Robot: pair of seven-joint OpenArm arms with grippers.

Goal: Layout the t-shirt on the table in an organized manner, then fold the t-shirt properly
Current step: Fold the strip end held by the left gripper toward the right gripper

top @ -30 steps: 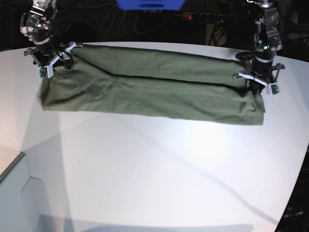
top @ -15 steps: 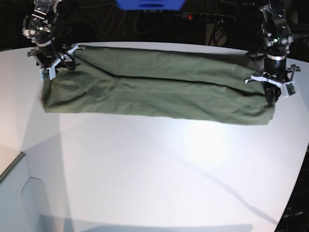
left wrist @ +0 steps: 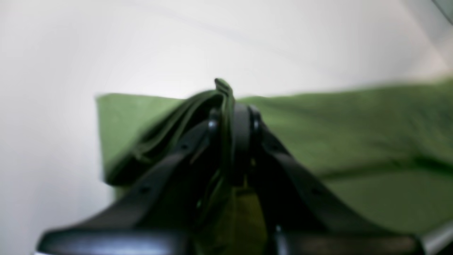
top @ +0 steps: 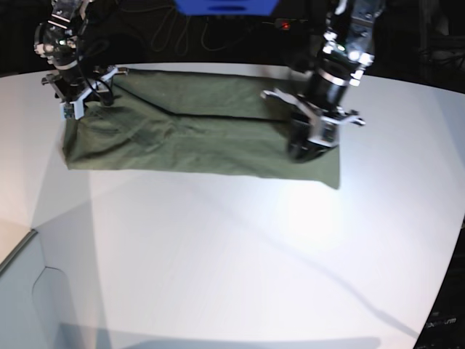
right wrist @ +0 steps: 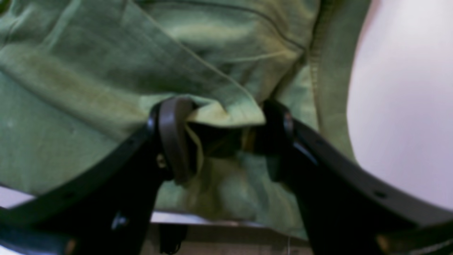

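Note:
The olive-green t-shirt lies as a long folded band across the far part of the white table. My left gripper is over the band's right part, shut on a pinched edge of the cloth. In the left wrist view, that gripper clamps a thin fold of the t-shirt. My right gripper stands at the shirt's far left corner. In the right wrist view, its jaws are apart, with a fold of the t-shirt bunched between the fingers.
A power strip with a red light and cables lie behind the table. A blue object sits at the top edge. The table's curved edge drops off at the front left.
My left gripper has swept left along the band with the shirt's right end, folding it over, so the band is shorter. The right arm has stayed at the left corner.

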